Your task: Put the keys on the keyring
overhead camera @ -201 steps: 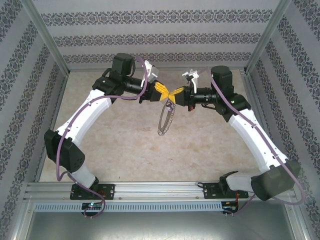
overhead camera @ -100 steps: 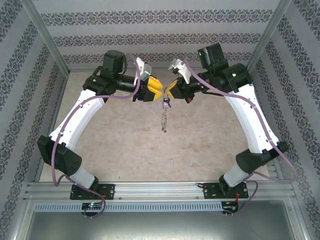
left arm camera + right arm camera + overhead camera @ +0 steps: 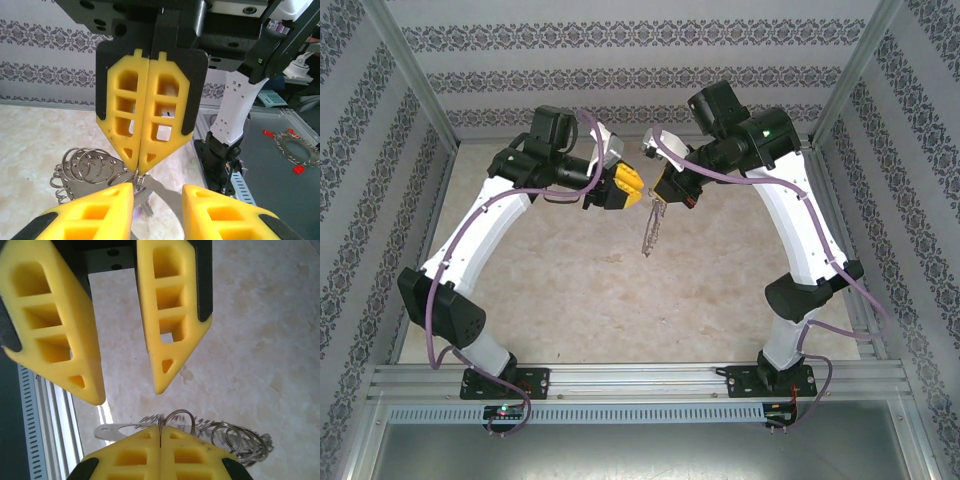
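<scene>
Saw a pale marbled table below, with the left arm and the right arm lifted over its far half. Found the right gripper clenched, pinching the rim of the keyring, hanging down in the air above the table. Found the left gripper just beside, fingers parted and grasping nothing. Noticed one flat silvery key near the pinched spot, beside the small loops.

Pale beige marbled table, metal-railed near edge
</scene>
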You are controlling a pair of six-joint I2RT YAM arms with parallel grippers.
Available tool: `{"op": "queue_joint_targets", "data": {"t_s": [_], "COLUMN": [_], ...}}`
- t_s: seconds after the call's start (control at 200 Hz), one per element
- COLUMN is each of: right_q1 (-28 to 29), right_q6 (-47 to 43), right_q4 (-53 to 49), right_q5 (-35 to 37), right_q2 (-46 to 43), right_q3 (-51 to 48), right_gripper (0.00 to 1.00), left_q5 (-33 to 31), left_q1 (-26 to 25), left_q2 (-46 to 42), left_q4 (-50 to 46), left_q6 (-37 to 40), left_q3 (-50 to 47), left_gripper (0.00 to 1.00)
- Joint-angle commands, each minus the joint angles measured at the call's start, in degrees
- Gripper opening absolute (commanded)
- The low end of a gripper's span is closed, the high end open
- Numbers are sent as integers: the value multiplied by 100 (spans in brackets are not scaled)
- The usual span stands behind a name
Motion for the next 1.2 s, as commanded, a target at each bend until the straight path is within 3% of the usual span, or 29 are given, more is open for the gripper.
{"op": "queue_joint_targets", "data": {"t_s": [0.0,0.285,0.929,1.044,1.194], "right_q1": [34,37,33,32,23], "right_q6": [-153,-172,-129,-120,-111], "right_q4": [-147,-41,184,213,269], "right_q5": [16,-63,-66,-44,-41], "right_q2": [-43,-105,-191,-197,-209], "right_q3": [147,68,-6,-17,-42], "right_gripper": [0,0,0,0,0], "left_q5": [359,529,686,742,772], "left_q1": [36,-63,-286,-288,-289], "left_q2": [146,280,562,555,569], "left_q4": [-247,-176,-288,-445,-473], "left_q6": [166,135,173,312,335], "left_q3": [137,214,407,407,391], "left_gripper": [30,23,23,29,28]}}
